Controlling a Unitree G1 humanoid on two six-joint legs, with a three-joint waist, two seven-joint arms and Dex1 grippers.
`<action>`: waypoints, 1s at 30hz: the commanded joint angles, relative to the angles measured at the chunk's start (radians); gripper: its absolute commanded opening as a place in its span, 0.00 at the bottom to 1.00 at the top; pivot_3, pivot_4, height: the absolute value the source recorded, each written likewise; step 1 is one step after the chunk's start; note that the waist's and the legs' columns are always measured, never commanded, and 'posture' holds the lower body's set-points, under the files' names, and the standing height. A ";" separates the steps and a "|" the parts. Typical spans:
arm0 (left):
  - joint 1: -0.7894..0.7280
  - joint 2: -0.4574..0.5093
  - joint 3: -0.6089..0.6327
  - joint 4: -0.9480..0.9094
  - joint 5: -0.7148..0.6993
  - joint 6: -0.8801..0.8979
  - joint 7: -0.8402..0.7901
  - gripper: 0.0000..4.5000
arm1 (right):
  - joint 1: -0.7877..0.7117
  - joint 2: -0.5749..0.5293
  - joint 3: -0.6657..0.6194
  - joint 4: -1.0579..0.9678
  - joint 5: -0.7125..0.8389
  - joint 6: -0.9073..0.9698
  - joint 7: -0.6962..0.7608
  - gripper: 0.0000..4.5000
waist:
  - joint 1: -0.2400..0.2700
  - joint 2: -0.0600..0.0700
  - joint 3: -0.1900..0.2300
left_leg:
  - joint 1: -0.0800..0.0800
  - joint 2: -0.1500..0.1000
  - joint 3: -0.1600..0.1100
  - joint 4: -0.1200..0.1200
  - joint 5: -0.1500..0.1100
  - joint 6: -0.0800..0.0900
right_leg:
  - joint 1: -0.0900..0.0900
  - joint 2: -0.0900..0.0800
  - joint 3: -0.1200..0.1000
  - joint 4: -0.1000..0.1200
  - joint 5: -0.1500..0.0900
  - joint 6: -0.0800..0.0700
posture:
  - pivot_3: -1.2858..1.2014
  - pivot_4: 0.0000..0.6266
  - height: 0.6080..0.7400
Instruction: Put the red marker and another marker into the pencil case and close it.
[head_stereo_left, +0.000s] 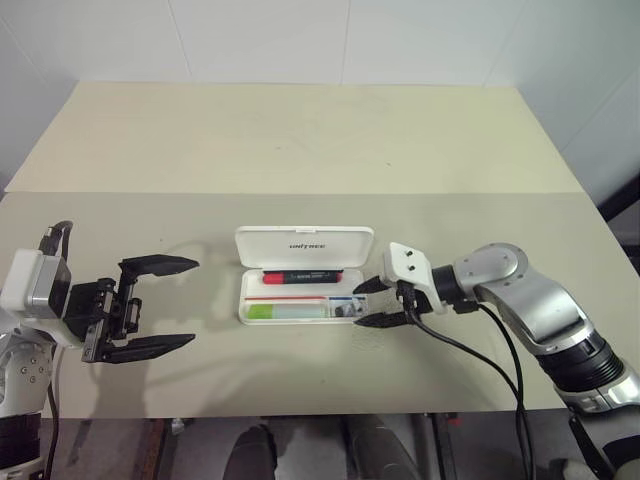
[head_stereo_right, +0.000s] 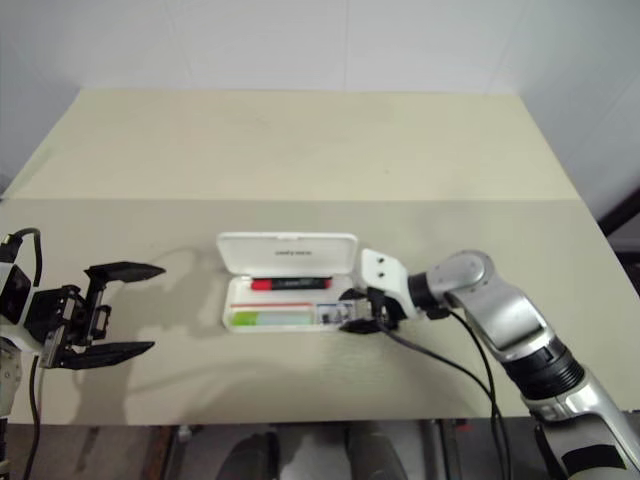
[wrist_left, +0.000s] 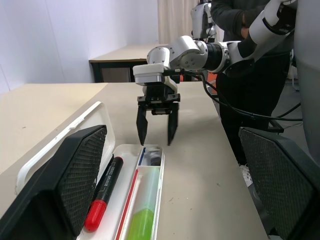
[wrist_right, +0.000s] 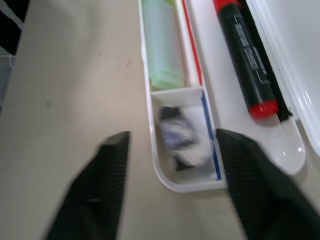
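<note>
The white pencil case (head_stereo_left: 247, 300) lies open at the middle of the table, its lid (head_stereo_left: 304, 243) standing up behind. The red marker (head_stereo_left: 300, 277) lies in the back compartment. The light green marker (head_stereo_left: 285, 311) lies in the front one. A small grey-black bit (wrist_right: 179, 136) sits in the end compartment. My right gripper (head_stereo_left: 358, 306) is open at the case's right end, fingers (wrist_right: 107, 185) astride that end with nothing between them. My left gripper (head_stereo_left: 194, 302) hangs open to the left of the case, apart from it.
The beige table (head_stereo_left: 300, 150) has a seam across it behind the case, and its front edge runs close below the grippers. In the left wrist view a person (wrist_left: 250, 60) in dark clothes stands beyond the table's right side, and another table (wrist_left: 125, 57) stands farther off.
</note>
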 joint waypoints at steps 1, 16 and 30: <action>-0.011 0.007 0.006 -0.006 -0.004 -0.015 -0.060 1.00 | -0.001 -0.010 -0.033 -0.046 0.020 0.014 0.007 0.89 | 0.000 0.000 0.000 | 0.000 0.000 0.000 0.000 0.000 0.000 | 0.000 0.000 0.000 0.000 0.000 0.000 | 0.52 0.24 1.00; -0.115 -0.029 0.013 0.069 0.027 -0.055 0.035 1.00 | 0.019 -0.029 -0.254 -0.210 0.244 0.115 -0.007 0.99 | 0.005 0.000 0.000 | 0.000 0.000 -0.001 0.008 0.000 0.001 | 0.002 0.001 -0.001 0.004 0.000 0.000 | 0.52 0.24 1.00; -0.401 -0.047 -0.057 0.392 0.189 -0.076 0.162 1.00 | 0.132 0.008 -0.462 -0.274 0.378 0.050 -0.140 0.99 | 0.026 -0.001 0.000 | 0.000 0.000 -0.002 0.010 0.000 0.001 | 0.003 0.001 -0.002 0.005 0.001 0.001 | 0.52 0.24 1.00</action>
